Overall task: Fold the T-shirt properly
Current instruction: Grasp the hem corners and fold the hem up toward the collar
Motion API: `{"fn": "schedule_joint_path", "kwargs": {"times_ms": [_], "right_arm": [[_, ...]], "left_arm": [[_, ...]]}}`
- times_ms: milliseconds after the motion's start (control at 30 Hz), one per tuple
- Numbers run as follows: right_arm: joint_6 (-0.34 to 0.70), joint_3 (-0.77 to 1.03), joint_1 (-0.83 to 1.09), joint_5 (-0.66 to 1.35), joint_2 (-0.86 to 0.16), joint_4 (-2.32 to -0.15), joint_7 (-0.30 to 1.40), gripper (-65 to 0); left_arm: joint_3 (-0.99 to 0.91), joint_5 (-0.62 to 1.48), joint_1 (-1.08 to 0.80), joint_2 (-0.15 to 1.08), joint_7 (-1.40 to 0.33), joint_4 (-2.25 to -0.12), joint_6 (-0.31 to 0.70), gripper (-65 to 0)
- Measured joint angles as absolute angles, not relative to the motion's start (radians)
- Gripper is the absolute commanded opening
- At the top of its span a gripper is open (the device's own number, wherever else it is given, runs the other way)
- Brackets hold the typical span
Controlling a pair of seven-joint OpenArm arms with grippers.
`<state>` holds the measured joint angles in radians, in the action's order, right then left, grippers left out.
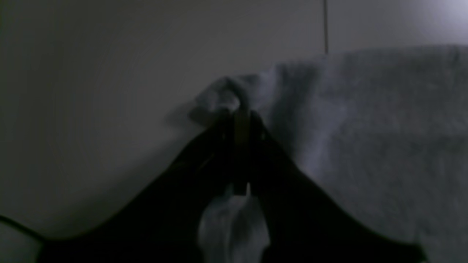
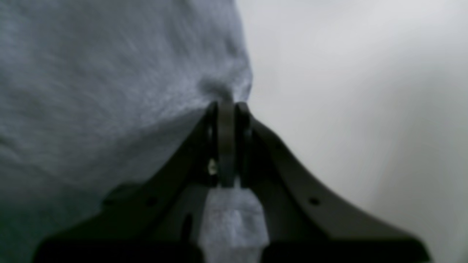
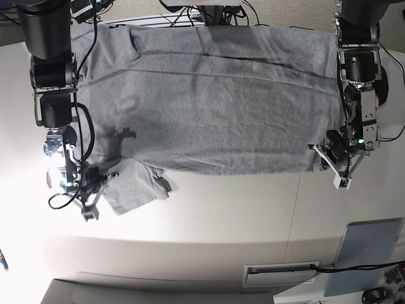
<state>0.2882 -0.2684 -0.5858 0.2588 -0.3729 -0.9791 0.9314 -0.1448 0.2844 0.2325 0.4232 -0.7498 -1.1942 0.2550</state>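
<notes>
While T-shirt (image 3: 215,107) lies spread flat on tabletop (image 3: 228,209), long axis runs side to side between both arms. Right claw (image 2: 226,104) clamped on sleeve edge at one end; left claw (image 1: 239,109) clamped on hem corner at other end. Cloth body lies beyond both claws, toward robot base. Likely fold: both near edges carried across together.

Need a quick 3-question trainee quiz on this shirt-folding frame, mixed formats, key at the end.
1. True or false: both grippers are shut on the T-shirt.
2. Which is visible on the shirt's upper side? A) bold lettering B) plain grey fabric
3. In the base view, the right gripper holds the shirt near its ____ corner (lower-left or upper-right).

Key: 1 true: the left gripper also pinches cloth. 2 B. 3 lower-left.
</notes>
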Motion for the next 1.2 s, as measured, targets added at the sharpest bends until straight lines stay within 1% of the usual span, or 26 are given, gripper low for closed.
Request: {"fn": "schedule_joint_path", "kwargs": {"times_ms": [67,133,200,333,500,633,733,867,1200], "right_arm": [[0.271,-0.266,-0.538,0.241,-0.395,-1.111,0.950,-65.0],[0.239,-0.266,-0.464,0.172,-0.419,-1.232,0.965,-65.0],[0.204,-0.267,-0.375,0.140,-0.454,-1.338,0.978,-65.0],[0.193,-0.238,-0.234,0.111,-0.508,-1.527,0.994,-65.0],[0.179,-0.102,-0.024,0.103,-0.525,-1.715,0.997,-65.0],[0.179,0.007,0.118,0.104,-0.519,-1.847,0.989,-65.0],[0.176,0.069,0.219,0.103,-0.524,-1.929,0.983,-65.0],[0.165,0.118,0.335,0.107,-0.523,-2.006,0.984,-65.0],[0.112,0.153,0.534,0.097,-0.524,-2.065,0.970,-65.0]], "left_arm": [[-0.143,0.323,0.193,0.433,-0.764,-1.286,0.234,-65.0],[-0.142,0.369,0.134,0.452,-0.759,-1.368,0.220,-65.0],[-0.144,0.416,0.066,0.477,-0.760,-1.431,0.217,-65.0],[-0.178,0.443,-0.051,0.477,-0.766,-1.557,0.235,-65.0],[-0.262,0.492,-0.181,0.477,-0.757,-1.654,0.243,-65.0],[-0.333,0.555,-0.249,0.469,-0.759,-1.687,0.316,-65.0],[-0.371,0.604,-0.284,0.456,-0.756,-1.703,0.339,-65.0],[-0.413,0.633,-0.326,0.443,-0.759,-1.707,0.342,-65.0],[-0.421,0.640,-0.388,0.444,-0.755,-1.719,0.342,-65.0]]}}
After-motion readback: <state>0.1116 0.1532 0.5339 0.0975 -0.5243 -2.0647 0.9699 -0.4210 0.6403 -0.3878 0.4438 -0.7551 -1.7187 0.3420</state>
